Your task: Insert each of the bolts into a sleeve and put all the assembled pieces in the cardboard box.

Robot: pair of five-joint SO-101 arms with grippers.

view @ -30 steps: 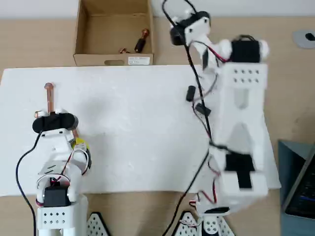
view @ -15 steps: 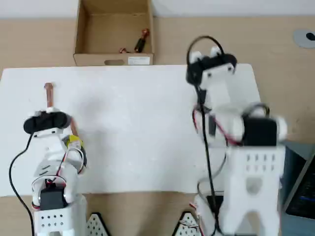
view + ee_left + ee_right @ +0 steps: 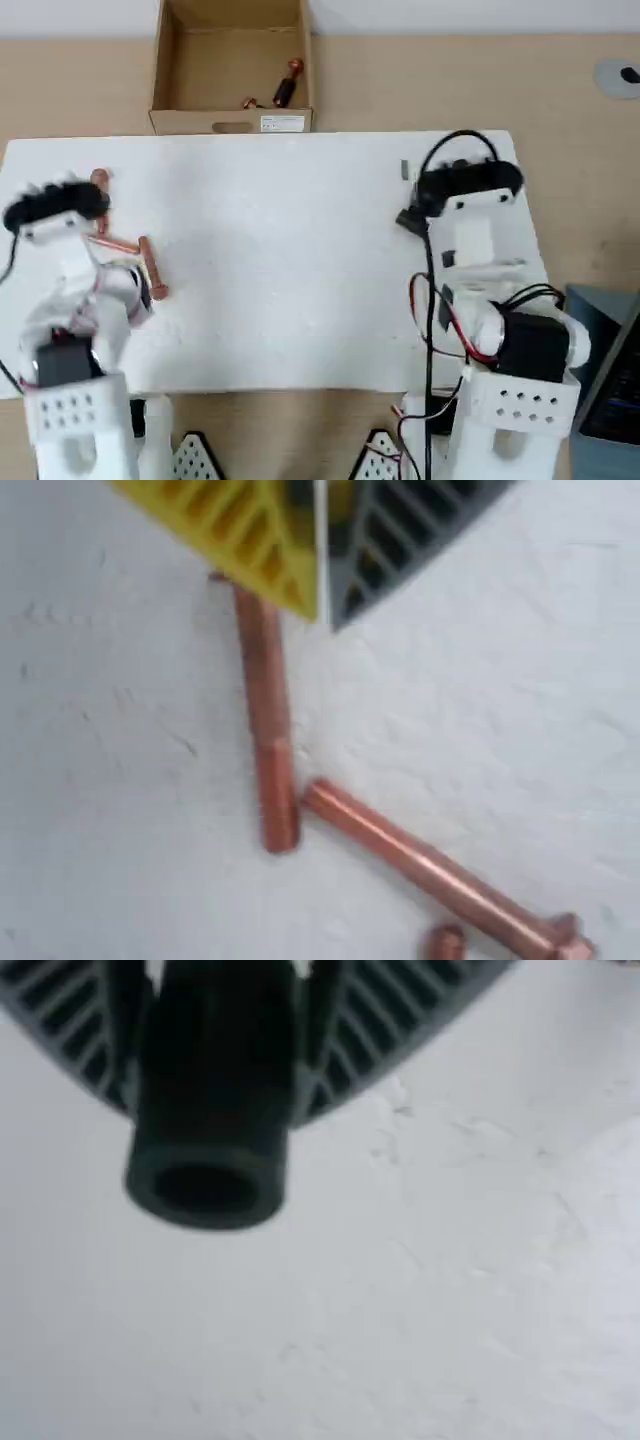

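White mat [image 3: 280, 260], slim copper hex-headed bolt [image 3: 430, 868], stubby black sleeve [image 3: 210, 1110]

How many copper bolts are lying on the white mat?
3, all by the left arm: far bolt, middle bolt, near bolt. The arm may hide others.

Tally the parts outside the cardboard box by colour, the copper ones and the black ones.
Copper bolts: 3, lying on the white mat
Black sleeves: at least 2, one clamped in the right jaws, one lying on the white mat
Total: at least 5
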